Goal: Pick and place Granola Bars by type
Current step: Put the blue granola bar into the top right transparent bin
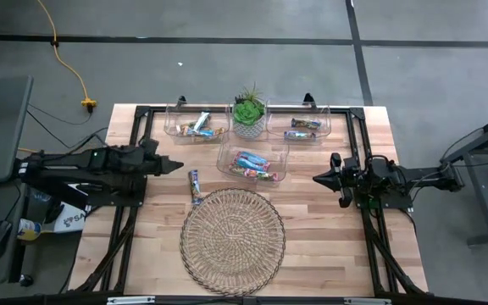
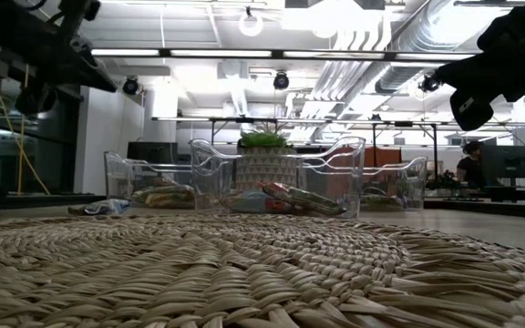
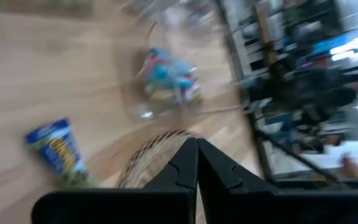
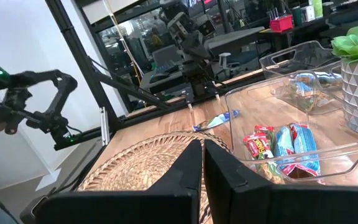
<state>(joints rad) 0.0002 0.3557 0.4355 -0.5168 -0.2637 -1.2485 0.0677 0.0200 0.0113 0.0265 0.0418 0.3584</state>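
One granola bar (image 1: 195, 185) lies loose on the table just beside the wicker tray (image 1: 232, 235) — the rest sit in three clear bins (image 1: 253, 164). The left gripper (image 1: 179, 164) and right gripper (image 1: 317, 179) hover apart, fingers closed, empty.

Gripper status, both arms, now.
Left gripper: fingers closed, holding nothing, over the table's left side.
Right gripper: fingers closed, holding nothing, over the table's right side.
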